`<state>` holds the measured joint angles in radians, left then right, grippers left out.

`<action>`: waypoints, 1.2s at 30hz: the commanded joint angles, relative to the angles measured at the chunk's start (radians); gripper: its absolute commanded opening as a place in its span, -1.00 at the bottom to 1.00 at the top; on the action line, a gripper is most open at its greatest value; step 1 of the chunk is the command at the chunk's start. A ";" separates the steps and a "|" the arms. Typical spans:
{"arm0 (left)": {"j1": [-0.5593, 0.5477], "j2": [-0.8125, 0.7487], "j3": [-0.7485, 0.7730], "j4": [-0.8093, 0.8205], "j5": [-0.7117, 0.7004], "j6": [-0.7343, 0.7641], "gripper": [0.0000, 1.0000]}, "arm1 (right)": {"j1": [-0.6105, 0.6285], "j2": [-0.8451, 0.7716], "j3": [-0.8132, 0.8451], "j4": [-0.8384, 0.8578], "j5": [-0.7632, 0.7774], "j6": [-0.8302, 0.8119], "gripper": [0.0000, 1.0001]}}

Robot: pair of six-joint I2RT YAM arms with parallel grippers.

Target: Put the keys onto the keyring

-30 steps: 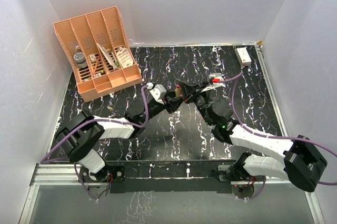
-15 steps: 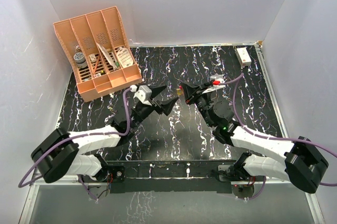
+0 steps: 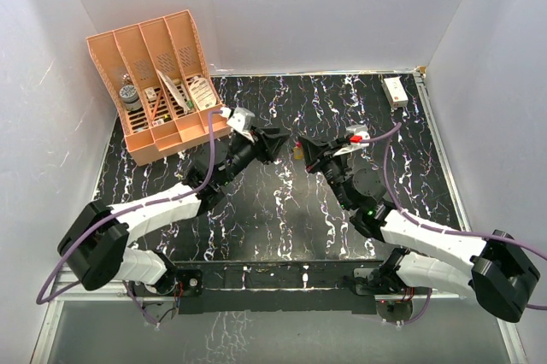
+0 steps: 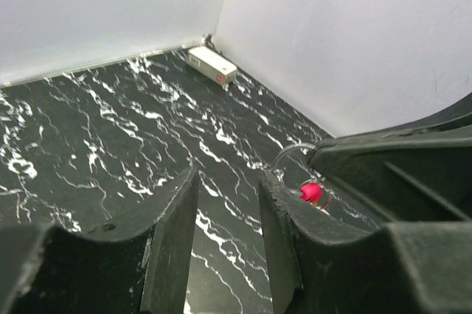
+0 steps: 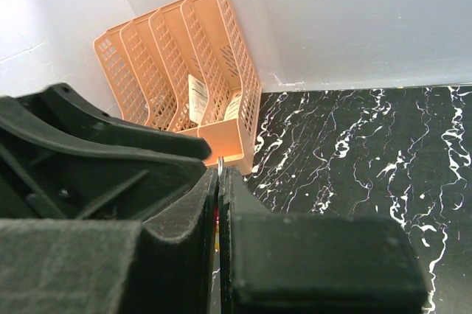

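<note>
Above the table (image 3: 282, 219), the right tool (image 5: 220, 175) pinches the keyring (image 5: 220, 161); left tool (image 4: 227, 181) gapes.

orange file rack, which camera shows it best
Top external: the whole orange file rack shows, with all four slots and their contents. Right wrist shows it too, but with its lower left blocked. Left wrist faces away and misses it.

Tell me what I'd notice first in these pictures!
Mid-table, two black grippers face each other up close: the left gripper is open, and the right gripper is pinched shut on a little red keyring. Behind them, a big orange file rack stands in the far left corner of the black marbled table.
</note>
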<state>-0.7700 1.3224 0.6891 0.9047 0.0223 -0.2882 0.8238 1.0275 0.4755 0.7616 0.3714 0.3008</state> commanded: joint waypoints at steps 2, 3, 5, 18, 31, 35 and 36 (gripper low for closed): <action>0.052 0.028 0.039 -0.019 0.160 -0.111 -0.27 | -0.002 -0.021 0.000 0.038 0.010 -0.016 -1.00; 0.069 0.029 0.027 0.010 0.188 -0.137 -0.26 | -0.002 -0.019 0.000 0.041 0.011 -0.016 -1.00; 0.097 0.026 -0.006 0.079 0.237 -0.200 -0.24 | -0.002 -0.015 0.000 0.046 0.011 -0.017 -1.00; 0.166 0.087 -0.053 0.362 0.432 -0.357 -0.10 | -0.003 0.020 -0.002 0.086 -0.014 -0.020 -1.00; 0.169 0.164 -0.042 0.459 0.509 -0.409 -0.11 | -0.003 0.035 0.009 0.109 -0.040 -0.020 -1.00; 0.175 0.196 -0.042 0.519 0.511 -0.437 -0.15 | -0.003 0.035 0.011 0.114 -0.054 -0.015 -1.00; 0.176 0.202 -0.037 0.523 0.510 -0.442 -0.18 | -0.003 0.035 0.011 0.114 -0.055 -0.014 -1.00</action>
<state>-0.6048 1.5105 0.6228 1.3159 0.5114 -0.7013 0.8234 1.0679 0.4751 0.7971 0.3363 0.2932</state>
